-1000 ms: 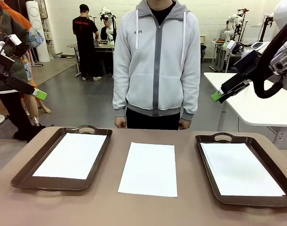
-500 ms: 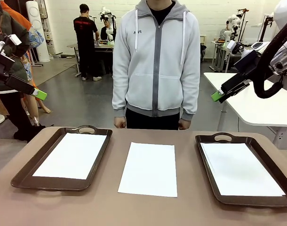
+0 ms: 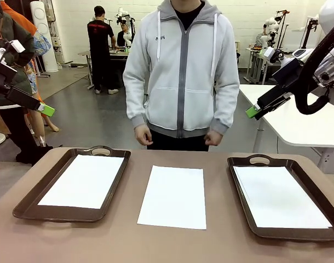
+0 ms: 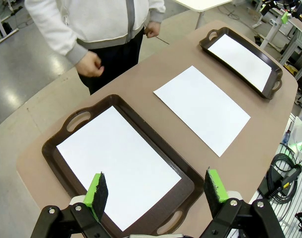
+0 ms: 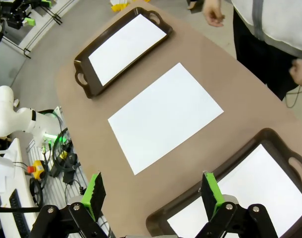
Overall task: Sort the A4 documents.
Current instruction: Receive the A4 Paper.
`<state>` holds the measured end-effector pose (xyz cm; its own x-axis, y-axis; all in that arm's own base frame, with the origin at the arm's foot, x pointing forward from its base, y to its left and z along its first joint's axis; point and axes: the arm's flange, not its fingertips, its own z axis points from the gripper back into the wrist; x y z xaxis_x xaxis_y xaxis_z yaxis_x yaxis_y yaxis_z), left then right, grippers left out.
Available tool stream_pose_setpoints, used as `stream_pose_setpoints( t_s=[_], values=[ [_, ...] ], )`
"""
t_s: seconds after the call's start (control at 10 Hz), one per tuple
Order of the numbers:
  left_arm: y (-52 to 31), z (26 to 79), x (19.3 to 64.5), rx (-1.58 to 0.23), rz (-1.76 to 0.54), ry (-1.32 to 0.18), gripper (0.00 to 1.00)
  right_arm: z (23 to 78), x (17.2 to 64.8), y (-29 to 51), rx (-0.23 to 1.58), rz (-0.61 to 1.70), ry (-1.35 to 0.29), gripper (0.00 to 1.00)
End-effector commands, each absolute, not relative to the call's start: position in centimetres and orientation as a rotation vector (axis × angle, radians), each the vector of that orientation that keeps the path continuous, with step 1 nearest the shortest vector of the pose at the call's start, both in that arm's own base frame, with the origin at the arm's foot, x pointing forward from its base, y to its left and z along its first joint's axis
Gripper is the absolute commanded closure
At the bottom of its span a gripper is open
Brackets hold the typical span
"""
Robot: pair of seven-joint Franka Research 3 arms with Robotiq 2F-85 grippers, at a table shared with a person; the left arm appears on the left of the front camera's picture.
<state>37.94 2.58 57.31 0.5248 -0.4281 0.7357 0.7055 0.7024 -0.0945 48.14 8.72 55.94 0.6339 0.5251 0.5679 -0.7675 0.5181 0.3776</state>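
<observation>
The left gripper (image 4: 156,191) hangs above the tabletop (image 3: 222,241) with its fingers (image 4: 96,191) spread wide apart and empty; the right gripper (image 5: 153,196) hangs likewise, fingers (image 5: 209,194) spread and empty. Three white sheets are present. One sheet (image 4: 116,171) lies in the dark brown tray (image 4: 57,148) directly ahead of and between the left fingers. A second sheet (image 5: 270,183) lies in the other tray (image 5: 270,136), just beyond the right fingertips and toward their right-hand side. The loose sheet (image 3: 173,196) lies flat on the bare tabletop between the two trays, touching neither, well beyond both sets of fingers. The person (image 3: 180,71) stands at the far edge with both hands loosely closed, clear of the paper. Handling judgement: each sheet is thin, very light, limp and smooth, and will bend or crease under any sideways load. Lying flush on a flat, matte brown surface, it offers no raised edge to pinch from above. A likely approach is to press one pad near a short edge and slide the sheet toward the tabletop rim, or buckle a corner upward, then close gently on that margin. The trays appear rigid, with raised rims and cut-out handles; sheets inside them sit below the rim, so the fingers would have to clear it.
</observation>
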Motion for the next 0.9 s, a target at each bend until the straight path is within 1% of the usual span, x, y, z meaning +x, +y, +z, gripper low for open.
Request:
stream_pose_setpoints(
  t_s=[0.0, 0.8],
  values=[
    [2.56, 57.14, 37.93, -0.398, -0.713, -0.748, 0.0, 55.98, 48.13, 8.75, 0.654, 0.803, -0.413, 0.0],
    [2.56, 57.14, 37.93, -0.398, -0.713, -0.748, 0.0, 55.98, 48.13, 8.75, 0.654, 0.803, -0.413, 0.0]
  ],
)
